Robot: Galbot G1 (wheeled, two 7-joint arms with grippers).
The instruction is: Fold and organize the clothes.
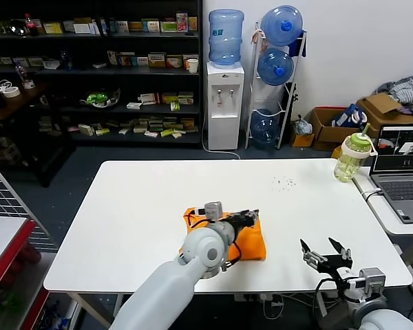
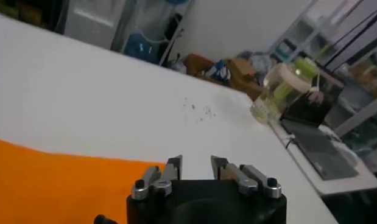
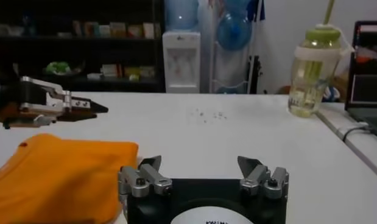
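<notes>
The left arm (image 1: 206,251) hides part of the orange T-shirt (image 1: 251,242), perhaps its lettering.

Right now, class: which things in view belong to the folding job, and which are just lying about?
Job: orange T-shirt, folded on the white table; left gripper above it; right gripper, jaws open.
Lying about: green-lidded bottle; laptop; water dispenser.

No lettering, label or number is legible anywhere; the packages on the shelves (image 1: 124,62) are too small to read.
</notes>
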